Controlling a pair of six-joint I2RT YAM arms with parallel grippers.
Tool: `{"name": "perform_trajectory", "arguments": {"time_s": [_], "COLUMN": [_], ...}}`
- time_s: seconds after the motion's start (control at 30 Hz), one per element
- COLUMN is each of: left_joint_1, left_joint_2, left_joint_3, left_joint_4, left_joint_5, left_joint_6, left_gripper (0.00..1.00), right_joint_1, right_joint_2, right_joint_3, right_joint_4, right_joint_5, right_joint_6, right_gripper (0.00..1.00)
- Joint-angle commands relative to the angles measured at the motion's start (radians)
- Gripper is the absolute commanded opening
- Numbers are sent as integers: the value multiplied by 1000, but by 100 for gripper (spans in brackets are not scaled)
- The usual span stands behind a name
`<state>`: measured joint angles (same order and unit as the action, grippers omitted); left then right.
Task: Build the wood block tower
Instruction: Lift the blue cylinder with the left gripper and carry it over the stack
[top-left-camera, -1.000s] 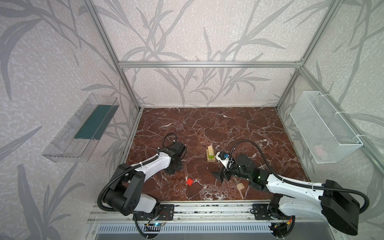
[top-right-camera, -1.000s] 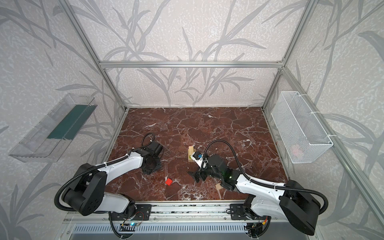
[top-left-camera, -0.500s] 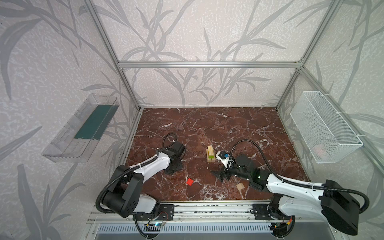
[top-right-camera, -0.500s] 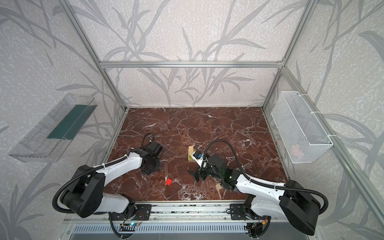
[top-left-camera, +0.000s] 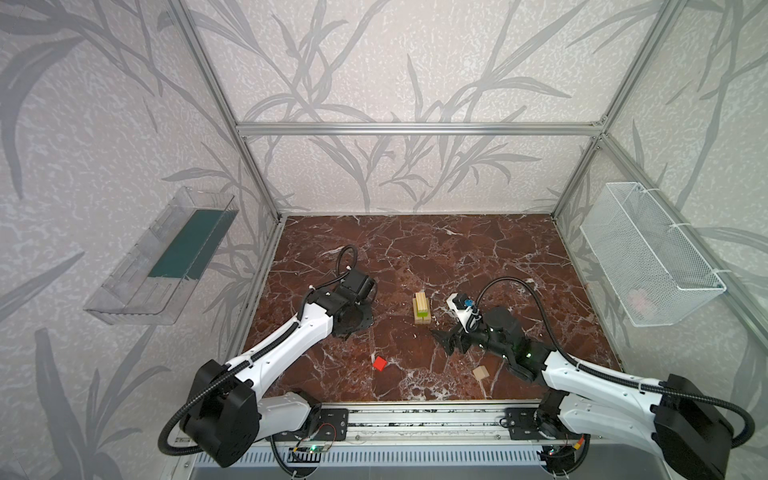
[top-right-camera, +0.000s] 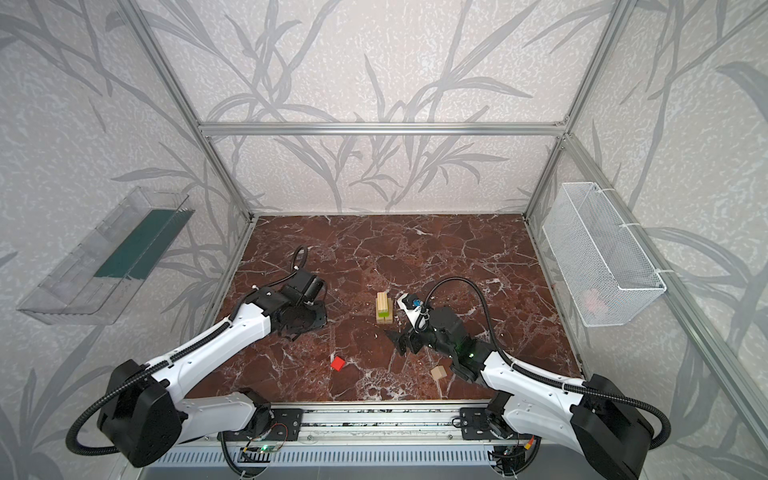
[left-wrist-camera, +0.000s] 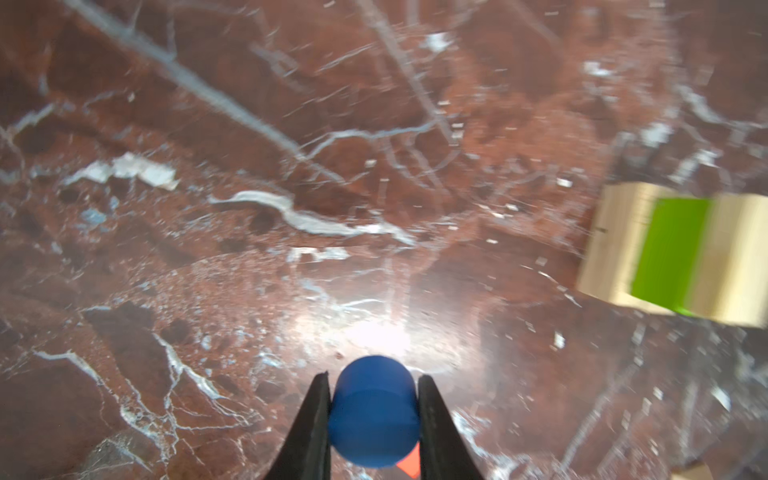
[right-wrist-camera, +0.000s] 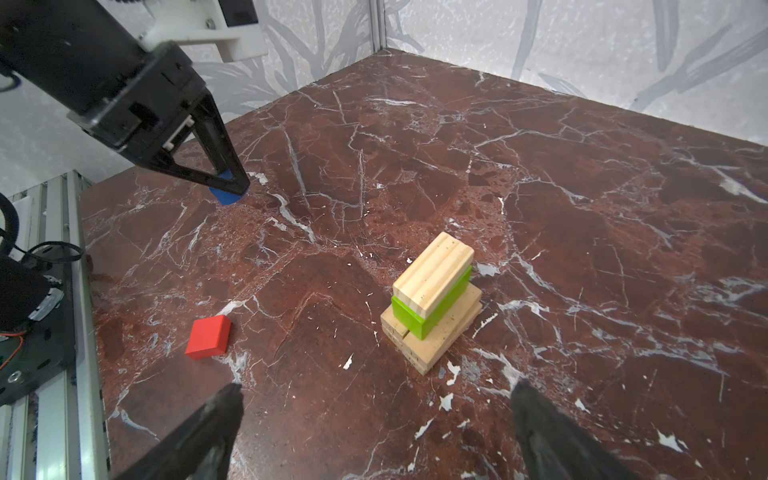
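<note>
Now my left gripper (left-wrist-camera: 374, 401) pinches the blue disc (left-wrist-camera: 372, 424), my right gripper (right-wrist-camera: 378, 386) spread wide near the wood block tower (right-wrist-camera: 432, 286).

Pale textured walls (top-left-camera: 415, 75) printed with grey leafy stems enclose the space on three sides; aluminium frame bars (top-left-camera: 415, 129) run up the corners and across the back wall; the table (top-left-camera: 478, 249) is glossy red-brown marble veined with white, and in the left wrist view a bright patch of glare (left-wrist-camera: 374, 332) lies on it; a clear plastic bin (top-left-camera: 124, 299) with a dark green panel (top-left-camera: 187, 245) inside hangs on the left wall; a white wire basket (top-left-camera: 623, 249) hangs on the right wall, holding something pale pink, too blurred to identify; an aluminium rail (top-left-camera: 415, 419) edges the table's near side.
</note>
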<state>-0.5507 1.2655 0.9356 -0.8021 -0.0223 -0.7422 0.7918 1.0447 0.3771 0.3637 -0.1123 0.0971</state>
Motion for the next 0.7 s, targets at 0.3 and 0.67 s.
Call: {"name": "perform_trajectory", "arguments": {"time_s": [0.3, 0.67], "left_joint_1": [-208, -247], "left_joint_2": [311, 577], "left_joint_3": [411, 689], "left_joint_4": [-145, -211], "left_joint_5": [-11, -50], "left_joint_6": [68, 73], "left_gripper": [5, 3], "right_joint_1": [-142, -188], "right_joint_2": [-8, 2], "right_joint_3": [-9, -20], "right_joint_4": [23, 37], "right_joint_5": [-117, -116], "right_joint_6": [70, 120], "right_gripper": [99, 99]}}
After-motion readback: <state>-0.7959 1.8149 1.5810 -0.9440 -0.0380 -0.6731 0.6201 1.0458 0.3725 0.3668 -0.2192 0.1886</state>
